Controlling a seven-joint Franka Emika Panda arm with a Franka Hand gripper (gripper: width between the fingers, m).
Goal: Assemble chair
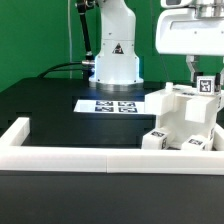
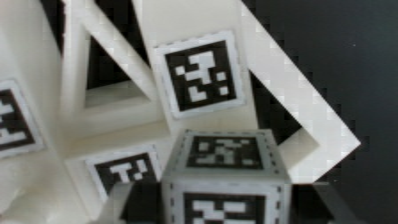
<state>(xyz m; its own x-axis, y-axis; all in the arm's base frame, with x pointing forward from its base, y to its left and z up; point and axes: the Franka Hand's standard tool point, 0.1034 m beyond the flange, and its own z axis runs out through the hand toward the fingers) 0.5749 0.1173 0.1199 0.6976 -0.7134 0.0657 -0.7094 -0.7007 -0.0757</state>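
Two views for you to check, the exterior one first. The chair (image 1: pixel 185 122) sits as a chunky cluster of white blocky pieces on the black table (image 1: pixel 50 108), at the exterior view's right, just behind the long white border rail (image 1: pixel 70 155) that runs across the front and turns back along the left. Several of its faces carry small black-and-white tags. The gripper (image 1: pixel 200 72) hangs directly over that cluster, its dark fingers reaching down to a tagged piece at the top of the stack (you cannot tell from here whether they touch it). The marker board (image 1: pixel 118 103) lies flat on the table between the chair and the arm's white base (image 1: pixel 115 60), which stands at the back against a green backdrop.

In the wrist view you are looking at the chair from very close. A square bar (image 2: pixel 222 172) with a tag on each of two visible faces fills the near middle. Beyond it stands a slanted white panel (image 2: pixel 196 72) bearing a larger tag, with other tagged white faces to the left and dark gaps between them. The claw is clenched on the square bar.
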